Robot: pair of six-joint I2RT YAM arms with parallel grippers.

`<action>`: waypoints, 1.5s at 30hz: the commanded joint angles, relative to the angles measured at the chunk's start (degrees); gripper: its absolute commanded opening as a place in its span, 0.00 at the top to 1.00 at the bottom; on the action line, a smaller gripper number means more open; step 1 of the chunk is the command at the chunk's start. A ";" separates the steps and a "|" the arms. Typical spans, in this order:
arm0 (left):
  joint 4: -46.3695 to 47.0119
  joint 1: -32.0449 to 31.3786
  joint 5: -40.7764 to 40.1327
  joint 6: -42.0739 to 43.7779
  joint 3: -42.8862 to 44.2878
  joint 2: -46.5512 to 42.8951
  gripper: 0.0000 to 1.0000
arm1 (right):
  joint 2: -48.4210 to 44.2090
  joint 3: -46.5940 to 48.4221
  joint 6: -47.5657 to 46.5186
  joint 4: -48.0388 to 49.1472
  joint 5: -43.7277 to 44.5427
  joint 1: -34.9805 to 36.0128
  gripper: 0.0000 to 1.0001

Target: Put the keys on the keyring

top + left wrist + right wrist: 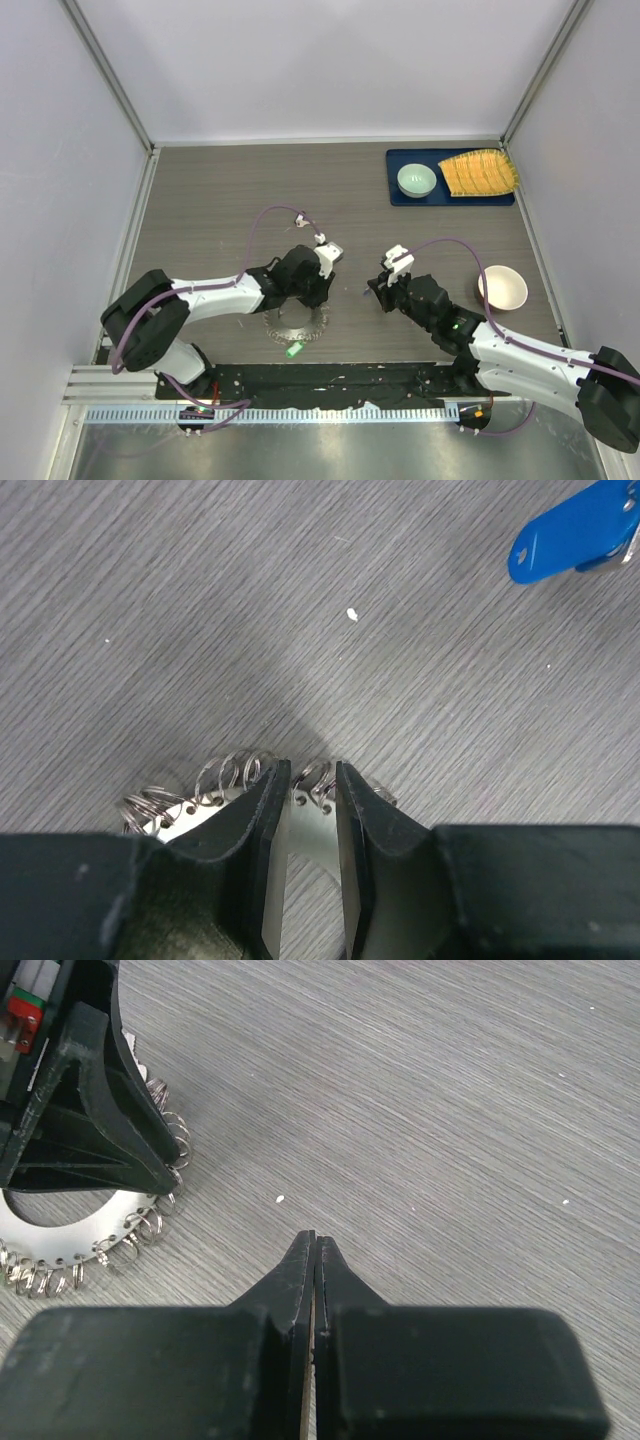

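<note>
Looking from above, the keyring (305, 328) lies on the desk (220, 190), green key (294, 349) just beside it. Left wrist: left fingers (255, 820), narrowly parted, straddle its rim; blue key (570, 535) beyond. Right wrist: right fingers (300, 1270) pressed together, contents unclear.

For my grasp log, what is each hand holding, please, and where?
The left hand straddles the rim of the keyring, grip uncertain; the right hand is shut on the blue key.
</note>
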 commanded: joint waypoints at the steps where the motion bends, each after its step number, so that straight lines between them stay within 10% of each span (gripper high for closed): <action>1: 1.71 0.18 0.14 1.22 0.53 1.36 0.72 | -0.73 0.13 -0.39 3.03 -0.13 -0.23 0.99; 45: -1.54 5.01 3.74 -7.14 -0.44 1.54 0.70 | 0.33 0.13 -0.39 3.39 -0.56 -0.23 0.99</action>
